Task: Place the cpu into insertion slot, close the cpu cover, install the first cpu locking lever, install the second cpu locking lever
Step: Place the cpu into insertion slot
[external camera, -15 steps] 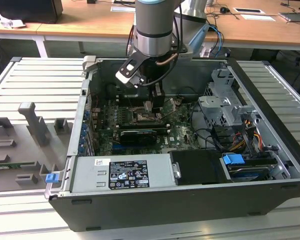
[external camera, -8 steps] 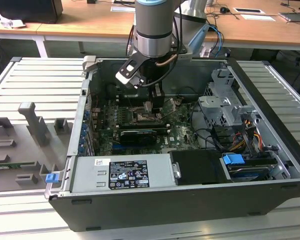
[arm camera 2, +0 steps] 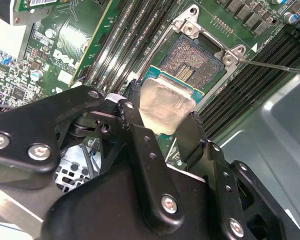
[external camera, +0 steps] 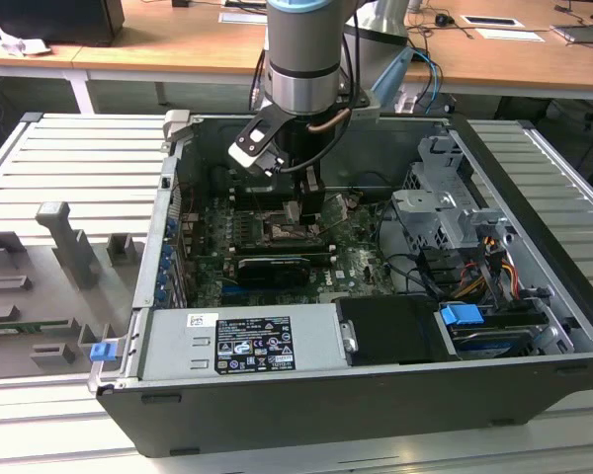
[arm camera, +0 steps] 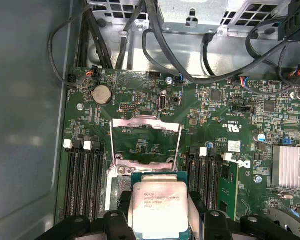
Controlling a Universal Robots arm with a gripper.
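Cpu (arm camera: 157,209), faint print on its face, gripped by claw (arm camera 2: 162,117) over insertion slot (arm camera 2: 192,62).

cpu (arm camera: 158,210) in end effector (arm camera: 159,216), cover (arm camera: 146,123) open

Arm (external camera: 301,59) vertical, pointing down; gripper (arm camera 2: 162,120) clamped on cpu (arm camera: 157,207) edges.

The cpu (arm camera: 157,212), gripped in the claw (arm camera: 159,200), carries several lines of fine dark print on its metal face, too small to make out. Just beside the claw, the motherboard (arm camera: 220,107) bears a white brand logo (arm camera: 244,164), a certification mark (arm camera: 233,126) and a small white sticker (arm camera: 234,145). Well apart from the claw, the power supply (external camera: 316,341) has a black-and-white label (external camera: 252,343) of tiny print and symbols, not legible.
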